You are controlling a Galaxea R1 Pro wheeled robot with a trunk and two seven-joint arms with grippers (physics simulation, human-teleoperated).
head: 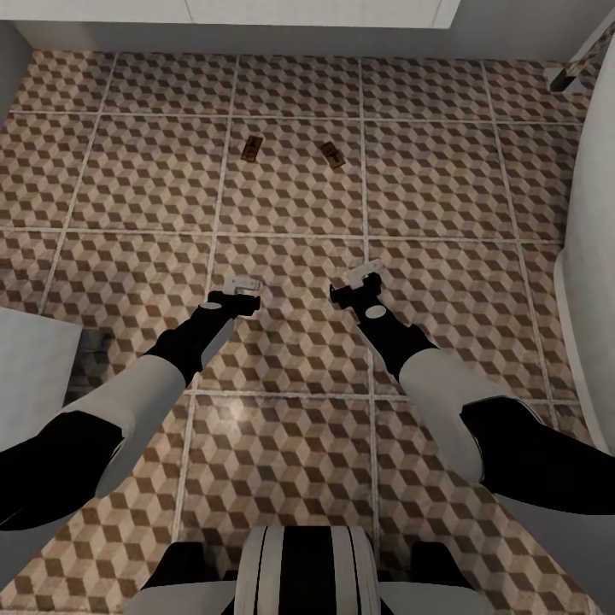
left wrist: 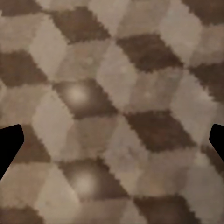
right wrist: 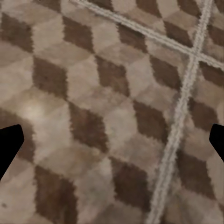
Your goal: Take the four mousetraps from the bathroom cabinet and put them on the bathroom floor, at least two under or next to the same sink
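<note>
Two mousetraps lie flat on the cube-patterned bathroom floor (head: 444, 179), side by side: one (head: 250, 148) to the left, the other (head: 332, 154) to the right, both a short way in front of a white vanity front (head: 231, 10) at the far wall. My left gripper (head: 243, 283) and right gripper (head: 366, 274) hang low over the tiles, nearer to me than the traps and apart from them. Both are open and hold nothing; in the left wrist view (left wrist: 112, 144) and the right wrist view (right wrist: 112, 144) bare tile lies between the dark fingertips (left wrist: 9, 145) (right wrist: 9, 145). The cabinet and the sink basin are out of view.
A tall white rounded body (head: 595, 256), likely the bathtub, stands along the right. A pale grey block (head: 34, 350) juts in at the left beside my left arm. My own base (head: 299, 568) sits at the near edge. Open tiles lie between the grippers and the traps.
</note>
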